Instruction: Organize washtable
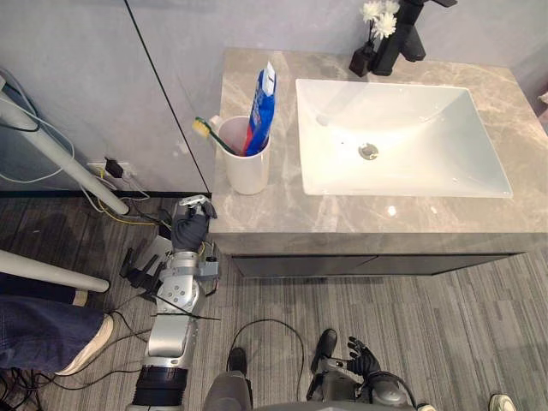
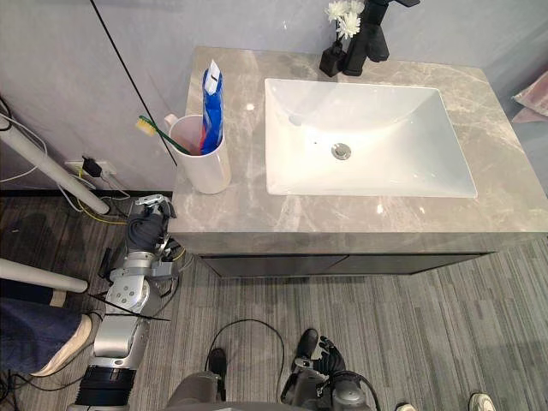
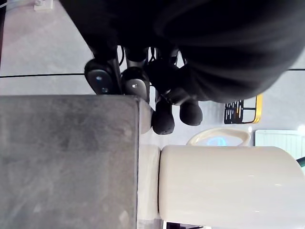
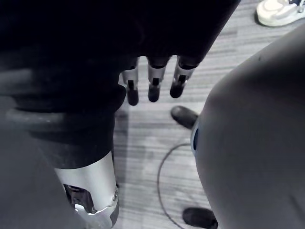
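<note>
A white cup (image 1: pixel 246 158) stands on the grey marble counter (image 1: pixel 342 218) near its left edge, left of the white sink basin (image 1: pixel 462 171). A green toothbrush (image 1: pixel 205 130) with a yellow head and a blue and red toothpaste tube (image 1: pixel 261 107) stick out of the cup. My left hand (image 1: pixel 190 224) hangs just off the counter's front left corner, below the cup (image 3: pixel 228 183), with relaxed fingers (image 3: pixel 163 119) holding nothing. My right hand (image 1: pixel 364 360) hangs low over the floor, fingers (image 4: pixel 152 88) straight and empty.
A black faucet (image 1: pixel 402 34) and a small black vase of white flowers (image 1: pixel 372 34) stand behind the basin. White poles (image 1: pixel 60 158) and a wall socket with cables (image 1: pixel 111 167) lie to the left. A person's leg and shoe (image 1: pixel 51 330) show at lower left.
</note>
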`<state>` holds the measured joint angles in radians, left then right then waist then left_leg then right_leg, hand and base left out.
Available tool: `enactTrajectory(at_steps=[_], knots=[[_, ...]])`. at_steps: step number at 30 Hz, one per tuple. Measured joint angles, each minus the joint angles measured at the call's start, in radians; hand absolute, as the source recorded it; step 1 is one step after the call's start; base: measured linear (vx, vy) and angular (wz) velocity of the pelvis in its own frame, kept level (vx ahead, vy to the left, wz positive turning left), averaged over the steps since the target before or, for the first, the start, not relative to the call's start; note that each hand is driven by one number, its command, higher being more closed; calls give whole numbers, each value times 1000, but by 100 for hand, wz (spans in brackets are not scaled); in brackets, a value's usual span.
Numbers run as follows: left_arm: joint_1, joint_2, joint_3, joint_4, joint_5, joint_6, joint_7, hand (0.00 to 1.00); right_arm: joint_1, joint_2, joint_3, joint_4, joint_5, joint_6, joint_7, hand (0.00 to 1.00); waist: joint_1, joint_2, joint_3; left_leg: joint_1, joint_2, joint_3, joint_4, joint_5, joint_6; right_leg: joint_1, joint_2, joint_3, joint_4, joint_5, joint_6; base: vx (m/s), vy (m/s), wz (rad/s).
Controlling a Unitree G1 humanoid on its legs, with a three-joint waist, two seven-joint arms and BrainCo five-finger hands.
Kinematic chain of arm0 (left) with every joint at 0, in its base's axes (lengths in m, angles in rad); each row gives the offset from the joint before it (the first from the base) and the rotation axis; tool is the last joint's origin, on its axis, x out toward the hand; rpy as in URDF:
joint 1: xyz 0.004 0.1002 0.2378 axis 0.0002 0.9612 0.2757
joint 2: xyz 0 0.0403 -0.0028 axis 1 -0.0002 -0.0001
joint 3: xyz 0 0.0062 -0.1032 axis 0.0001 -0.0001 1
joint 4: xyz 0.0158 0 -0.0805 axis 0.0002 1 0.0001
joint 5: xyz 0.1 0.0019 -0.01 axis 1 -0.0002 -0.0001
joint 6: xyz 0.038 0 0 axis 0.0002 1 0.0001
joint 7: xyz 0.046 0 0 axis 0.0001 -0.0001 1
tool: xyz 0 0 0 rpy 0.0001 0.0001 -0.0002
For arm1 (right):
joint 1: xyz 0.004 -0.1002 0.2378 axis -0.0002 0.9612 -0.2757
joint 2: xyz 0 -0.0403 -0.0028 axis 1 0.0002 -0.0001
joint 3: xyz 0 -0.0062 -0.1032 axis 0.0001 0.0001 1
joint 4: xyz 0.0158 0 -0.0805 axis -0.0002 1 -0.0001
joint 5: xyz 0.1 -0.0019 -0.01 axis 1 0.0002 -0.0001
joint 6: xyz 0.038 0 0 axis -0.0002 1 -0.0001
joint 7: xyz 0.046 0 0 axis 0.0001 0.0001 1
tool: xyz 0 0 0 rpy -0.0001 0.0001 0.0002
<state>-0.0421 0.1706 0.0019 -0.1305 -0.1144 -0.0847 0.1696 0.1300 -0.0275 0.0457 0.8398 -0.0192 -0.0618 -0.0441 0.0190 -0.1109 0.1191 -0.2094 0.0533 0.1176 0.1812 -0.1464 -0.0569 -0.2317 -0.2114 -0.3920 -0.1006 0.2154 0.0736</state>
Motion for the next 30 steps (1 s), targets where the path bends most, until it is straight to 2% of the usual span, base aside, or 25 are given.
enactTrajectory(at_steps=[6, 11, 15, 18, 23, 30], knots=[[-45, -2, 5, -171, 24, -17, 55, 100, 2, 0, 0, 1, 1, -11, 0, 0, 1, 0, 0, -5, 1, -6, 9, -1, -1, 2, 0, -3, 0, 0, 1, 0, 0, 0], [-46, -25, 8, -197, 28, -31, 53, 100, 3, 0, 1, 9, 1, -17, 1, 0, 11, 0, 0, -6, 1, -13, 15, -1, -1, 9, 0, -10, 0, 0, 1, -5, 7, 4], [-40, -31, -1, -231, -19, -34, 34, 100, 4, -2, 1, 18, 0, -18, 3, 0, 23, 0, 0, -17, 1, -25, 24, -1, -2, 9, 0, -21, 0, 0, 1, 1, 10, 7], [-35, -30, -11, -232, -52, -34, 23, 100, 4, -2, 2, 18, 0, -18, 3, 0, 24, 0, 0, -23, 1, -31, 29, -1, -2, 9, 0, -27, 0, 0, 1, 2, 13, 6], [-20, -28, -57, -208, -133, -32, -37, 100, 4, -2, 3, 18, 0, -16, 5, 0, 24, 1, 0, -23, 1, -31, 30, -1, -2, 9, 0, -27, 0, 0, 1, 0, 0, 0], [-24, -21, -105, -125, -151, -7, -41, 100, 4, -3, 2, 18, 0, -7, 5, 0, 22, 1, 0, -26, 2, -27, 30, -2, -3, 4, 0, -23, 0, 0, 1, 0, 0, 0]])
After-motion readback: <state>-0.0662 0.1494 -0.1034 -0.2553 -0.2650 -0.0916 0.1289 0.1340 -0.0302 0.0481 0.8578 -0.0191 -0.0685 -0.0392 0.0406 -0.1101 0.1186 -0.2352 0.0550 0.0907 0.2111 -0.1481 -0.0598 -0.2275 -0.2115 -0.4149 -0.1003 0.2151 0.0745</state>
